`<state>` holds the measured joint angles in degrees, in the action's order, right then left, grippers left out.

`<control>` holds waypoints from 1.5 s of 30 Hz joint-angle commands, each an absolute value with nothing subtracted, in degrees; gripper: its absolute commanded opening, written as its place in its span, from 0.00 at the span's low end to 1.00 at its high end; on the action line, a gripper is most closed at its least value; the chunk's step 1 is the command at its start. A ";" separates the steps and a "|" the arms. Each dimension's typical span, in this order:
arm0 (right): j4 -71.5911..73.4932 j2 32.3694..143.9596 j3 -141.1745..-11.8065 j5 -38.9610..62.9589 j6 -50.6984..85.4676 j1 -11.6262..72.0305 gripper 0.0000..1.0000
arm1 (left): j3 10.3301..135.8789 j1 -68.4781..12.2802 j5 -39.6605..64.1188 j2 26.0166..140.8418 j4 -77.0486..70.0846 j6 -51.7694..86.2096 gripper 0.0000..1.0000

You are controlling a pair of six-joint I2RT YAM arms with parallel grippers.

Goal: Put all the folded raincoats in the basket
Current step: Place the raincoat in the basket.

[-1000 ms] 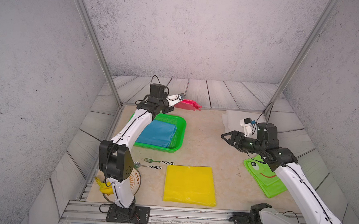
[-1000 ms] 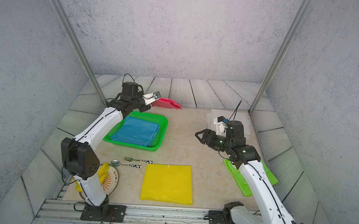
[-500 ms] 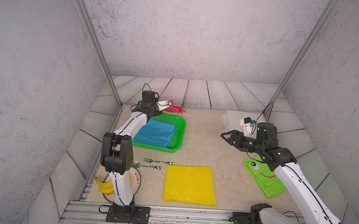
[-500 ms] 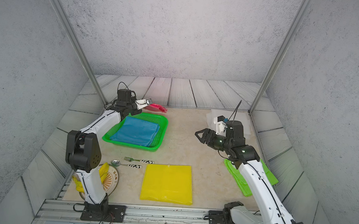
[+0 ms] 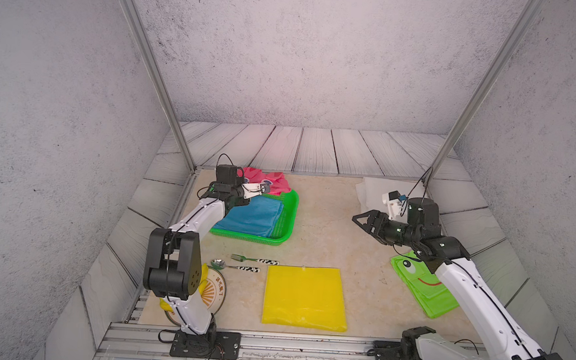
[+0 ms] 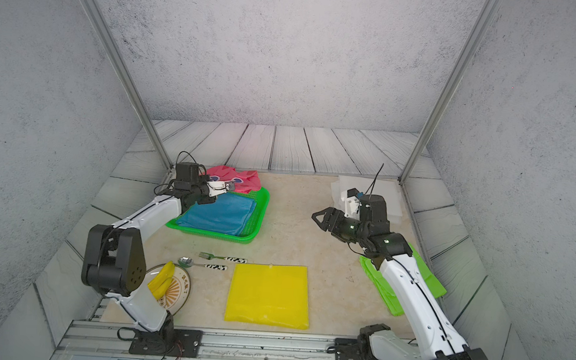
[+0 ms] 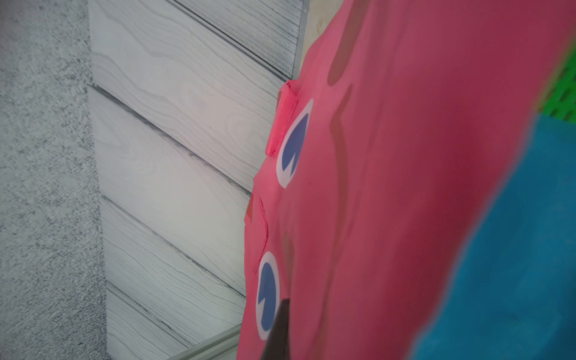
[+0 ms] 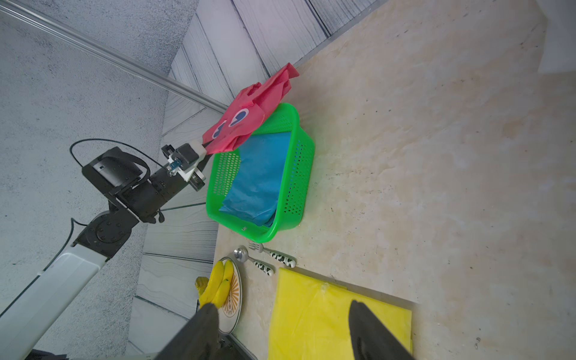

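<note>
Right wrist view: left pincer [image 8: 205,146] clamps the pink raincoat [image 8: 246,120], blue-and-white eyes printed, over the far rim of the green mesh basket [image 8: 299,174]; right pincer [image 8: 280,307] gapes empty. Lettering on the plate [image 8: 235,299] is unreadable.

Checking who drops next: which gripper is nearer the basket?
Left. The left gripper, shut on the pink raincoat, is at the basket's far corner; the right gripper hangs open well off to its side.

From my console I count four folded raincoats, namely one pink raincoat [image 5: 273,181], one blue raincoat [image 5: 253,217], one yellow raincoat [image 5: 305,296] and one green raincoat [image 5: 425,287], plus one basket [image 5: 290,222], one fork [image 5: 254,259], one spoon [image 5: 234,266], one plate [image 5: 218,291], one bunch of bananas [image 8: 218,285] and one white sheet [image 5: 371,191].
</note>
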<state>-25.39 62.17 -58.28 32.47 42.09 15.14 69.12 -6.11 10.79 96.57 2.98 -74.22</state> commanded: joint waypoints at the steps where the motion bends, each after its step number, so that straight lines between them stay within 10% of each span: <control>1: -23.81 61.87 -57.83 32.78 42.97 15.51 0.70 | 65.49 -5.67 12.79 93.85 2.27 -76.17 0.00; 45: -26.11 63.37 -60.40 32.87 42.45 16.04 0.70 | 49.88 -2.85 16.79 88.32 -1.43 -80.16 0.00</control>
<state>-25.93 63.31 -58.76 32.86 43.05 15.75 49.87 -3.31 15.92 90.11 -3.40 -78.59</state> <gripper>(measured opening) 0.701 0.101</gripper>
